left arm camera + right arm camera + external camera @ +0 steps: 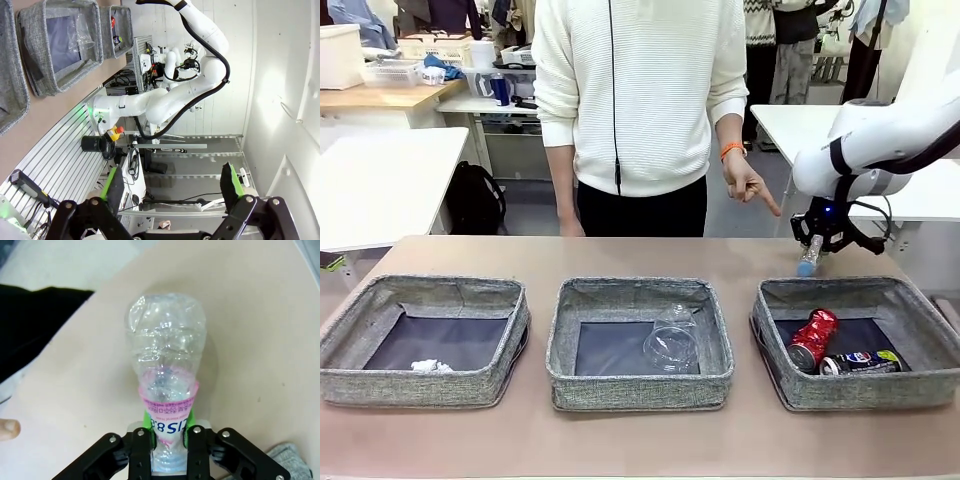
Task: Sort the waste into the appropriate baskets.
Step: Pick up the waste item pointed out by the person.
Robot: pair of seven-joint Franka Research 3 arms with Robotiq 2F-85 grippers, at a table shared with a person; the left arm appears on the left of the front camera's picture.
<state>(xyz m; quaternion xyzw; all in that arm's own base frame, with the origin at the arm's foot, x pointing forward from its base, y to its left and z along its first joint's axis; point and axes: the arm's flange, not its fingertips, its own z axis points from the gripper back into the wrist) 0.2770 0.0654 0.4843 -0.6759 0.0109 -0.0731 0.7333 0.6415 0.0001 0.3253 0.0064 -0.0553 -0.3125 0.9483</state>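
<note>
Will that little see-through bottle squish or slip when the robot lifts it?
Probably a bit squishy: the small clear bottle already looks crinkled and thin-walled. It seems empty, so likely very light. The right gripper pinches it at the labelled narrow part, where smooth plastic might slip or swing.

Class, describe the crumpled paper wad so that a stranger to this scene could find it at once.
Three grey fabric baskets stand in a row on the table. Take the basket on the robot's left; the small paper wad lies on its dark floor near the front wall, the only white, crumpled piece among the waste.
</note>
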